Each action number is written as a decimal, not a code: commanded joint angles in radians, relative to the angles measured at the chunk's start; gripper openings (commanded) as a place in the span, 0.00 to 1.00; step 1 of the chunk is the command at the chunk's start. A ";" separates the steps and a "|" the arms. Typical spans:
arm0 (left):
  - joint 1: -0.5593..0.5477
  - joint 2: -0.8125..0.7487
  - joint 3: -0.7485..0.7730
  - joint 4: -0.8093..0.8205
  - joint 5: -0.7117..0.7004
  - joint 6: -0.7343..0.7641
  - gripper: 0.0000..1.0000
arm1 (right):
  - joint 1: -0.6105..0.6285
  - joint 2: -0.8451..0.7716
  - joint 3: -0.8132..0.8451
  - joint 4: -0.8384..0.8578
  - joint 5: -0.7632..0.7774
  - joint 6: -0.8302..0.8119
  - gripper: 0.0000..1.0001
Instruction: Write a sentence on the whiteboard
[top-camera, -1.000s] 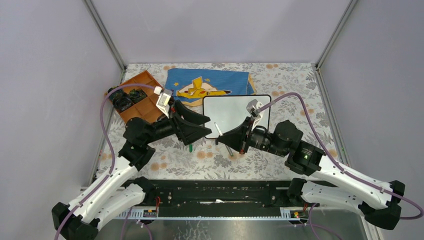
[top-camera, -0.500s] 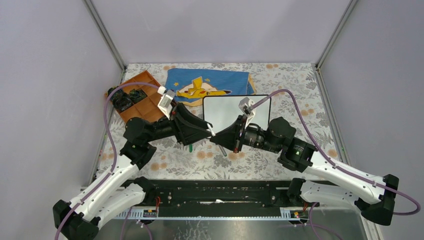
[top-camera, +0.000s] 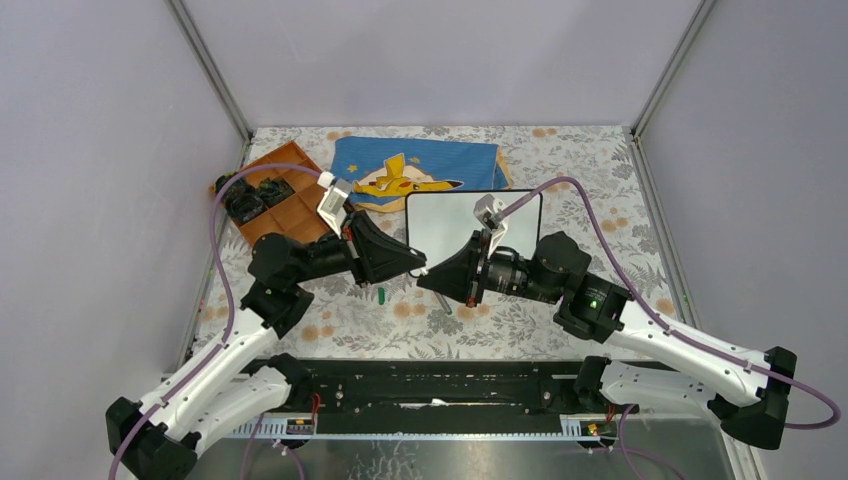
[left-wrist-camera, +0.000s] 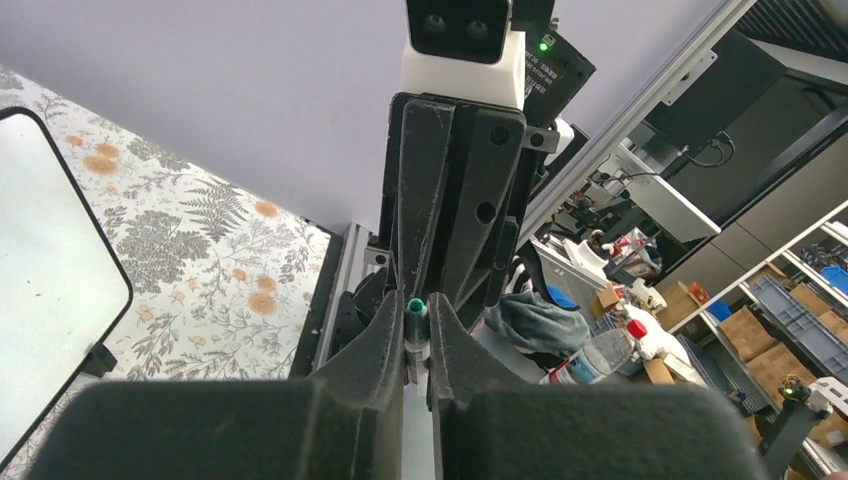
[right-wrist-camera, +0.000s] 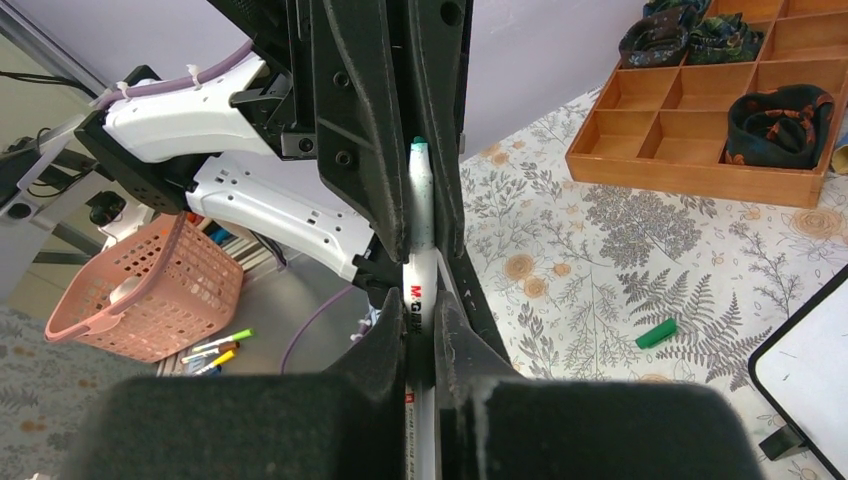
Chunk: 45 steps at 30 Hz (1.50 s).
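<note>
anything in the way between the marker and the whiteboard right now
Nothing visible does. The left gripper and right gripper both hold the marker in the air, well above the whiteboard; the board's face is bare. The green cap lies nearer the arm bases, off that path.

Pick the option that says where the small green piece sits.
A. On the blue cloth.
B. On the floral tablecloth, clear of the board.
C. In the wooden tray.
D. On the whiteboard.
B: the small green piece lies on the floral tablecloth, apart from the whiteboard and outside the wooden tray.
</note>
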 joint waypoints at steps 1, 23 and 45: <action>-0.011 -0.002 0.033 0.027 0.014 -0.001 0.08 | -0.002 0.002 0.051 0.040 -0.027 -0.003 0.00; -0.032 -0.044 -0.060 0.378 -0.675 -0.329 0.00 | -0.003 -0.095 0.012 0.321 0.341 0.178 0.78; -0.087 -0.058 -0.094 0.396 -0.873 -0.412 0.00 | -0.004 0.095 0.165 0.386 0.323 0.262 0.57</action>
